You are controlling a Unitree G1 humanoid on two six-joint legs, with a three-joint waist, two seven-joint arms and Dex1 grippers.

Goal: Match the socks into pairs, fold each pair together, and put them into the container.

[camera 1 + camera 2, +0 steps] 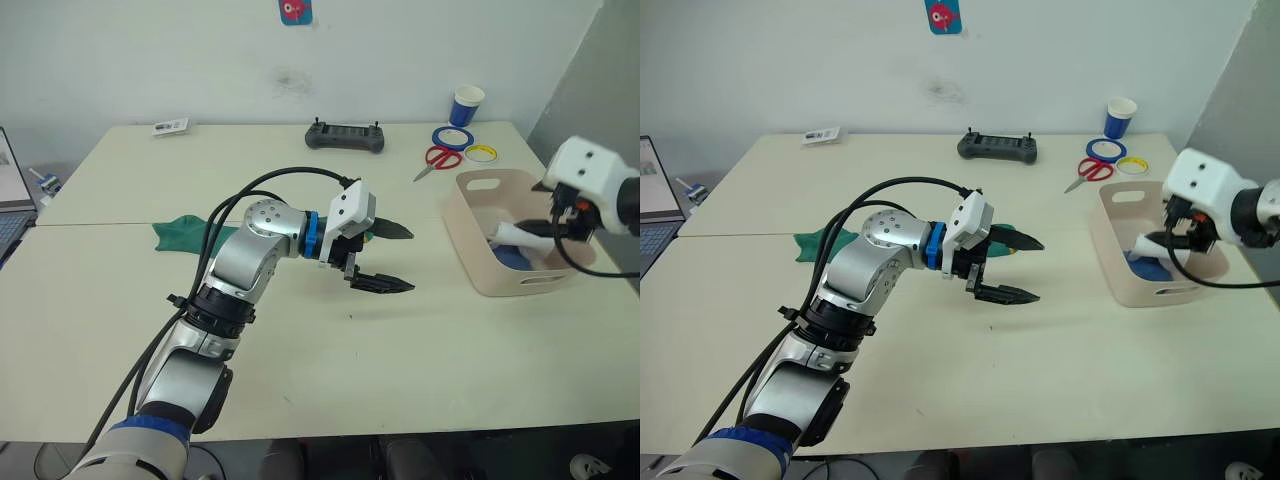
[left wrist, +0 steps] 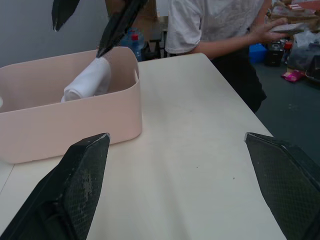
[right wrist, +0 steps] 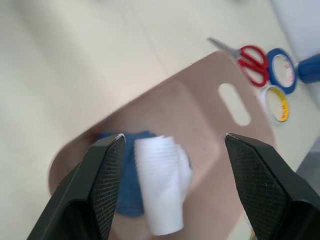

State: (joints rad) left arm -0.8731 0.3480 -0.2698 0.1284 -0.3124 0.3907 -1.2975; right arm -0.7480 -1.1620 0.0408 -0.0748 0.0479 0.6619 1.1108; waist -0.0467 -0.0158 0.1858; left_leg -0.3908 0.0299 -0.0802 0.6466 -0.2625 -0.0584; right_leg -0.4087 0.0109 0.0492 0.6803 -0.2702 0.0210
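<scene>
A rolled white sock [image 1: 515,233] lies in the pale pink container [image 1: 480,265] at the table's right, on top of a blue sock [image 3: 125,195]. My right gripper [image 3: 173,136] hovers over the container, open, with the white roll [image 3: 160,185] below and between its fingers. In the left wrist view one of its fingers [image 2: 120,25] reaches the white roll [image 2: 90,80]. My left gripper [image 1: 410,259] stands open and empty above the table's middle, pointing at the container [image 2: 75,125]. A dark green sock [image 1: 180,235] lies flat behind the left arm.
Red scissors [image 1: 440,158], a blue tape roll [image 1: 452,136], a yellow tape roll [image 1: 481,153] and a blue-and-white cup [image 1: 466,105] sit behind the container. A black controller [image 1: 345,136] lies at the back. A person [image 2: 215,30] stands beyond the table's right end.
</scene>
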